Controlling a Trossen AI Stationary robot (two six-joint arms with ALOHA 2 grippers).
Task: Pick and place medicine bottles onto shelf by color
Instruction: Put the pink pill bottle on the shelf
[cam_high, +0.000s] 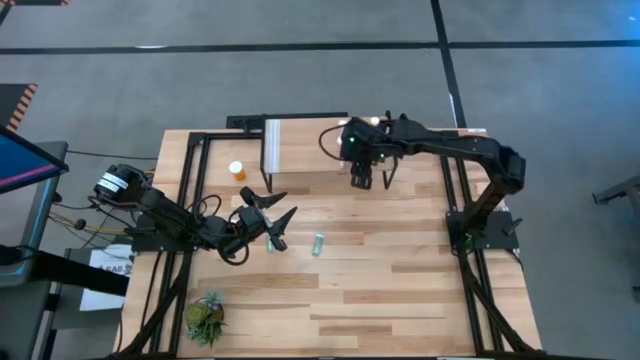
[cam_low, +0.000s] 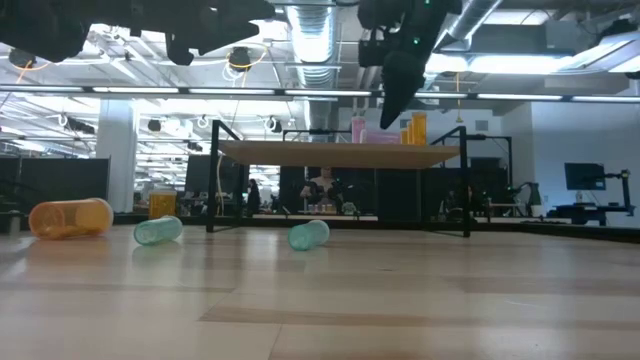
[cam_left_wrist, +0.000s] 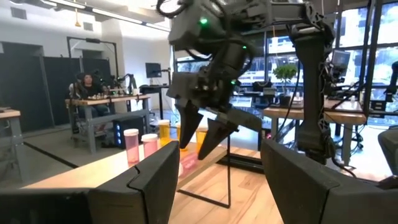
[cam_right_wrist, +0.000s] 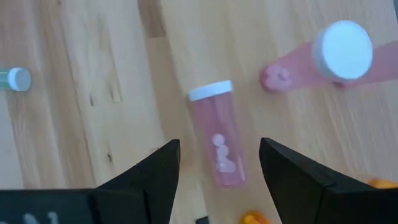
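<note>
Wood shelf (cam_right_wrist: 93, 93) carries a pink bottle (cam_right_wrist: 219, 138) lying flat, directly below the right gripper (cam_right_wrist: 217, 165), long axis running between the spread, empty fingers. Left gripper (cam_high: 272, 213), also open w/ nothing held, sits farther off over the tabletop near a teal bottle (cam_high: 317, 245).

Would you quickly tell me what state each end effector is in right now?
Left end effector: open, holding nothing, above the table near a teal bottle.
Right end effector: open, empty, hovering over the pink bottles on the shelf.
</note>
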